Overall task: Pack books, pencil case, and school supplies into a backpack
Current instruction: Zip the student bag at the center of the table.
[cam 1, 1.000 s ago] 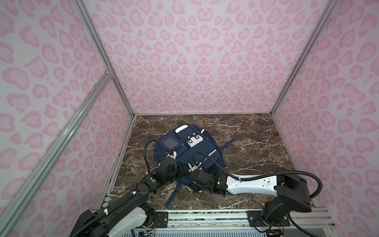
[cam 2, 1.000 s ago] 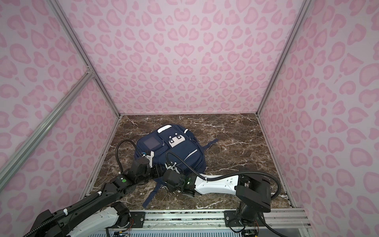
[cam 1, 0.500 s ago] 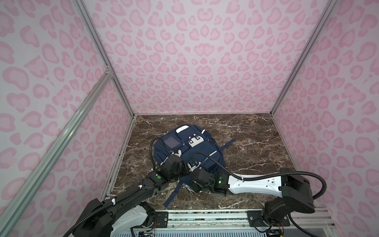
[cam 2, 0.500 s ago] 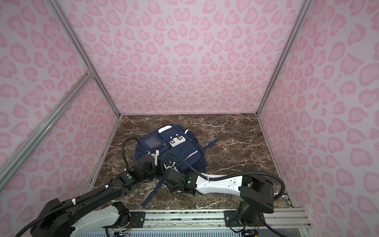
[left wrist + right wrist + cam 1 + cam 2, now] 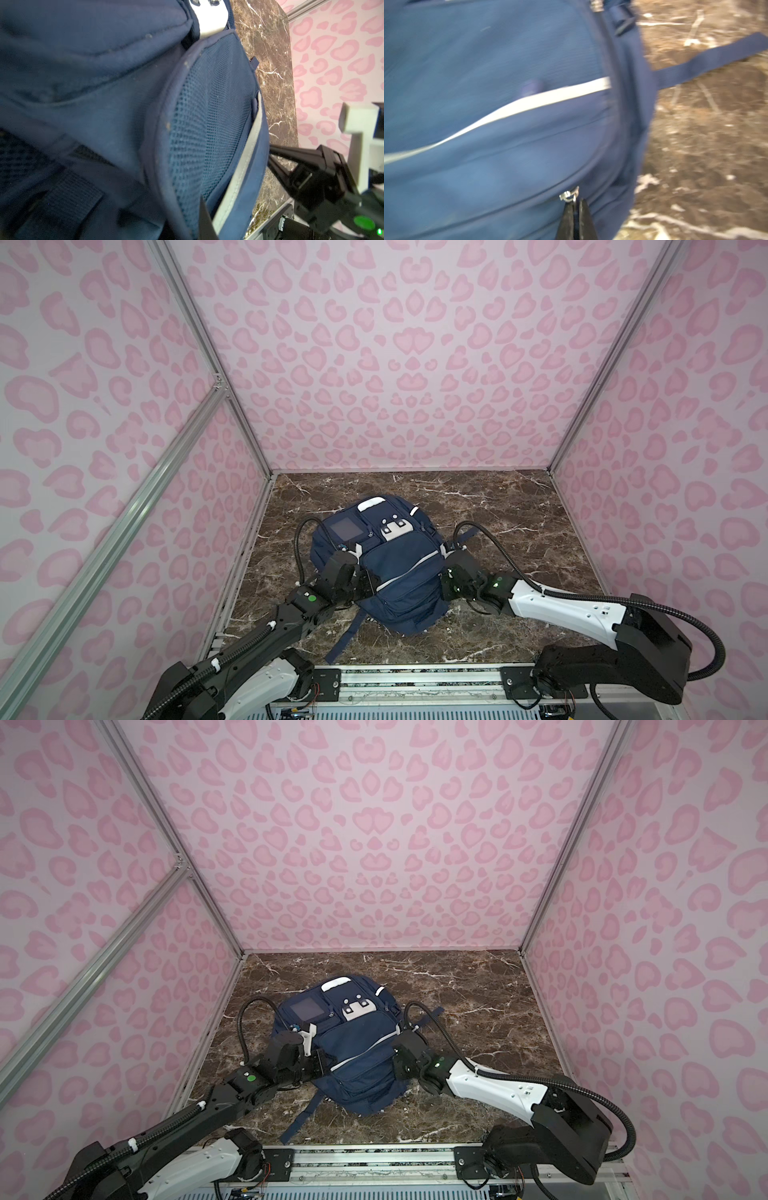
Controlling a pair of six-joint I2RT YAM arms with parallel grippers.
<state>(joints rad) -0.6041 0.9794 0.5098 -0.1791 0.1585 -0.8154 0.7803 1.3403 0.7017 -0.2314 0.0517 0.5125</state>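
Gripping, right jaws: closed tight on the small silver zipper pull (image 5: 569, 195) at the right side of the backpack (image 5: 395, 572).
Left jaws: closed and pressed to the backpack's left side, by the mesh pocket (image 5: 207, 124). I cannot tell whether fabric is pinched.
Backpack: navy, lying front-up on the brown marble table (image 5: 498, 506), between my two arms, a little left of the middle.
Strap: one loose strap (image 5: 345, 639) trails toward the table's near edge.
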